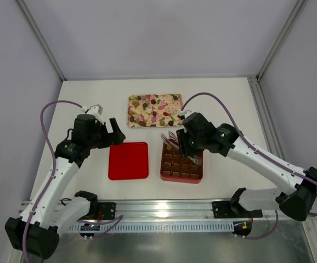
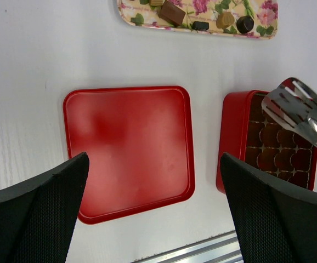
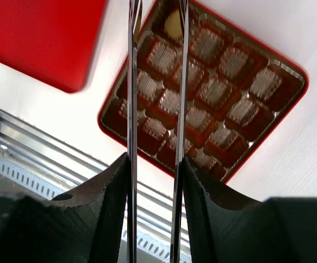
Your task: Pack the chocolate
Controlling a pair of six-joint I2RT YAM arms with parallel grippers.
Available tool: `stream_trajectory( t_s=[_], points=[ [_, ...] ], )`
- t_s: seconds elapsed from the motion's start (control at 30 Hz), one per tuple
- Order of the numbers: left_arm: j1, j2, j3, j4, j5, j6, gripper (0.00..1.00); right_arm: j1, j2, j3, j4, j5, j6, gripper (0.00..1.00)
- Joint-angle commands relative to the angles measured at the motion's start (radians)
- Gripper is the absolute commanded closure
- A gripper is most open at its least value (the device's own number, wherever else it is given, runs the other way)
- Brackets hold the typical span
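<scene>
Nearest the lens of the right wrist camera, the black fingers (image 3: 112, 208) of the right gripper (image 3: 156, 164) are seen pressed against the outer sides of a pair of metal tongs (image 3: 131, 82). The tongs are pinched between the fingers, and their two blades are held slightly apart. The blades reach out over a red box (image 3: 303, 82) lined with a brown gridded insert (image 3: 202, 109). One cream chocolate piece (image 3: 173, 24) is seen lying in a far corner cell, between the blade tips and closer to the right-hand one. Whether it is touched by a blade cannot be told. A red lid (image 3: 38, 38) is seen just beside the box, and a metal rail (image 3: 38, 159) below it.

In the left wrist view, the left gripper (image 2: 154, 159) is shown spread wide, with nothing between its fingers. It hangs above the lid, which lies flat on the white table (image 2: 27, 66). The box and the tong tips are seen to the right. At the top edge, a floral tray (image 2: 260, 13) is seen carrying loose chocolate pieces (image 2: 172, 12), dark brown and tan, well apart from both grippers.

In the top view, the tray is placed at the far side of the table, with the lid and the box side by side nearer the arms. The tongs are held over the far left corner of the box, where the cream piece lies.
</scene>
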Motion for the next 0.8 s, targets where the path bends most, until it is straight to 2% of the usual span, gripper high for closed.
stream_trajectory(
  t_s=[0.0,0.5,0.63,0.77],
  points=[
    [0.004,-0.001,0.027,0.012,-0.009,0.013,0.00,0.002,0.042,0.148,0.010,0.039,-0.057,0.56],
    [0.004,0.004,0.029,0.012,-0.012,0.013,0.00,-0.150,0.626,0.674,-0.001,-0.001,-0.203,0.53],
    [0.004,0.005,0.027,0.012,-0.011,0.013,0.00,-0.169,0.706,0.768,-0.021,-0.010,-0.229,0.53],
    [0.004,0.005,0.027,0.012,-0.009,0.013,0.00,-0.179,0.746,0.792,-0.021,-0.025,-0.260,0.53]
  ],
)
